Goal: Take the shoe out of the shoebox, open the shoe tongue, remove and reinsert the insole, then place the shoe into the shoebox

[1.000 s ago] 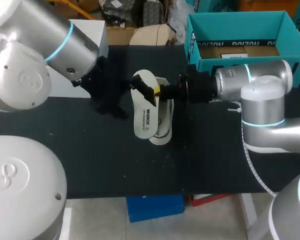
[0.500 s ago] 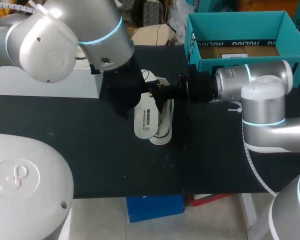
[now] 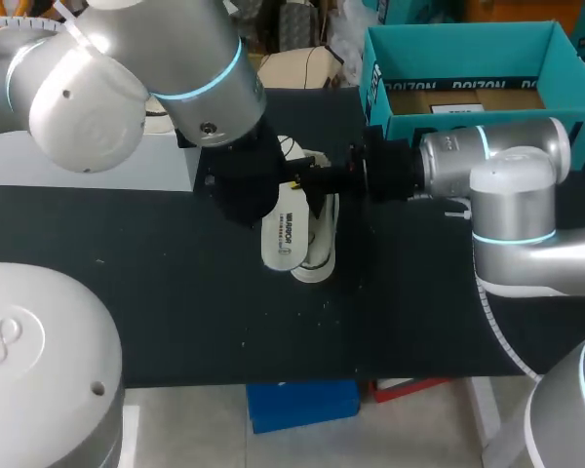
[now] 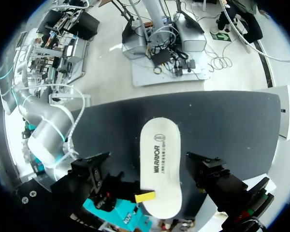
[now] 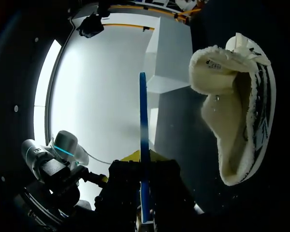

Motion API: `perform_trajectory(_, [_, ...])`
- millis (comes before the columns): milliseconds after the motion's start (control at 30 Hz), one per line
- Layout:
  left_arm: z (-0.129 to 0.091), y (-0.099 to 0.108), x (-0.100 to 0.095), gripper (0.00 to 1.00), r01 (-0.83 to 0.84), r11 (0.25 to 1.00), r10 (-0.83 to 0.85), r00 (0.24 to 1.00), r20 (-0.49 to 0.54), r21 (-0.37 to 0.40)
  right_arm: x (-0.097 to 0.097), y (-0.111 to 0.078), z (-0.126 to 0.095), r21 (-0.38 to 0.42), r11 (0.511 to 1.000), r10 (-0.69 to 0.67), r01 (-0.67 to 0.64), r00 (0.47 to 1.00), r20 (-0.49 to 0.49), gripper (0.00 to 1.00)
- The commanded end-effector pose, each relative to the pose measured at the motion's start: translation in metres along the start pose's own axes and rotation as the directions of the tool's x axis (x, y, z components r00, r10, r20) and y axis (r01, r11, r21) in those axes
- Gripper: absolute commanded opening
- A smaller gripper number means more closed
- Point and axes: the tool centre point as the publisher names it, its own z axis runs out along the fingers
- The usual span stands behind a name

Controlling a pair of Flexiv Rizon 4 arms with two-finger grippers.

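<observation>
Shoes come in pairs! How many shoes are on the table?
1: the white shoe, lying beside the insole the right end effector holds. The shoebox could hide another.

The black table (image 3: pixel 175 312) in front of me carries three things. A white shoe (image 3: pixel 318 261) lies near its middle, well apart from the others, with its fleecy opening turned toward the shoebox side. An open teal shoebox (image 3: pixel 374 78) sits at the far right corner. A white box (image 3: pixel 97 171) stands at the far left. A few pale specks (image 3: pixel 324 304) dot the cloth near my edge.
</observation>
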Motion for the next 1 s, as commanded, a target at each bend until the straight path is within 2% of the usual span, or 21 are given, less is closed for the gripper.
perform_trajectory(33, [0.003, 0.008, 0.0, 1.0, -0.014, 0.999, 0.015, 1.0, -0.026, 0.046, 0.0, 0.0, 0.001, -0.002, 1.0, 0.0, 0.0, 1.0, 0.002, 0.0])
perform_trajectory(233, [0.005, 0.017, 0.0, 1.0, -0.024, 0.993, 0.034, 0.996, -0.085, 0.114, 0.0, 0.0, 0.001, -0.002, 1.0, 0.0, 0.0, 1.0, 0.002, 0.0])
perform_trajectory(733, [0.003, 0.04, -0.006, 1.0, -0.062, 0.989, 0.076, 0.991, -0.107, 0.133, 0.0, 0.0, 0.001, -0.002, 1.0, 0.0, 0.0, 1.0, 0.002, 0.0])
perform_trajectory(1000, [-0.003, 0.07, -0.003, 1.0, -0.067, 0.991, 0.081, 0.989, -0.127, 0.112, 0.0, 0.0, 0.001, -0.002, 1.0, 0.0, 0.0, 1.0, 0.002, 0.0])
